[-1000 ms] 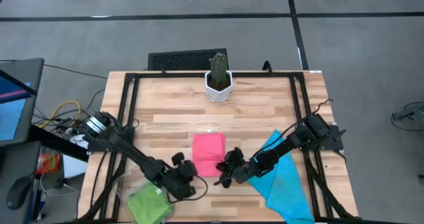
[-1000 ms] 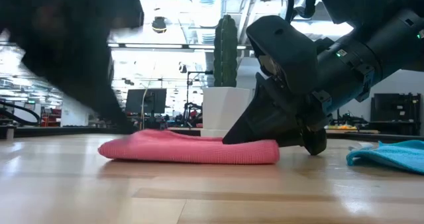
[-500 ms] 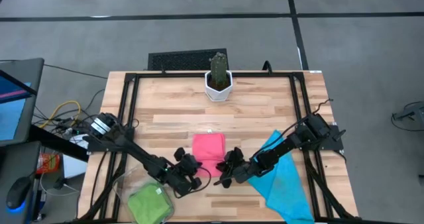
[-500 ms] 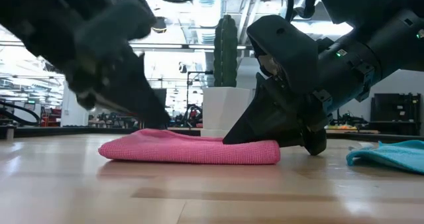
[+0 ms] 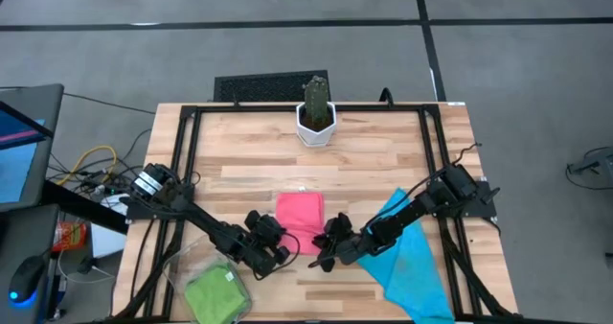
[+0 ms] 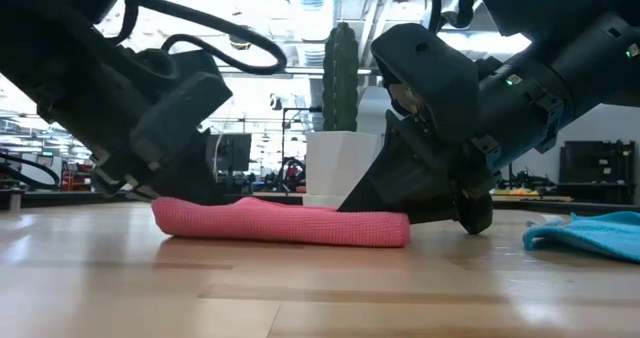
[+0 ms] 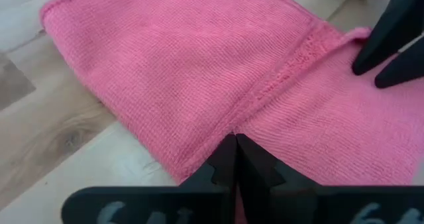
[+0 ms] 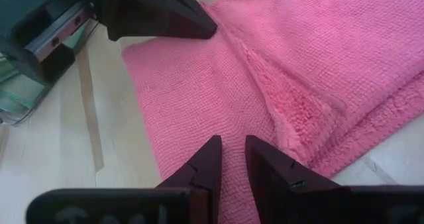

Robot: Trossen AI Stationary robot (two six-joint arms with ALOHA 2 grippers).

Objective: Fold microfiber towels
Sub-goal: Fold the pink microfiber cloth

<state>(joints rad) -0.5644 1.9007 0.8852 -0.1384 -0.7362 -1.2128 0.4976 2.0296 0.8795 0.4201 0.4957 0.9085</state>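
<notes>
Pink towel (image 5: 301,220) lies folded on the bench (image 5: 383,161), roughly mid-bench toward the near edge, flat, with a visible overlapped flap edge running across its top face.

Left end effector (image 5: 281,248): fingers pressed together, tips touching the near-left border of the pink towel. In the left wrist view the closed tips (image 7: 236,159) sit right at the towel's (image 7: 218,78) edge where the flap seam ends; whether any cloth is caught between them cannot be told.

Right end effector (image 5: 324,252): fingers slightly apart, a narrow gap between them, tips down on the near-right corner of the pink towel. In the right wrist view the two fingertips (image 8: 207,159) rest on the pile of the towel (image 8: 318,65), with cloth running into the gap; a pinch looks likely but is not certain. The left end effector (image 8: 159,15) shows opposite, across the towel.

Low view: both end effectors bracket the pink towel (image 6: 280,222), left end effector (image 6: 165,183) at one end, right end effector (image 6: 400,193) at the other, each touching it.

Blue towel (image 5: 412,257): spread loosely on the bench, beneath and beside the right arm, behind the right end effector.

Green towel (image 5: 216,293): bundled inside a clear bin (image 5: 182,263) at the near-left corner, just beside the left arm.

Potted cactus (image 5: 315,111): upright at the far edge, well apart from both end effectors.
</notes>
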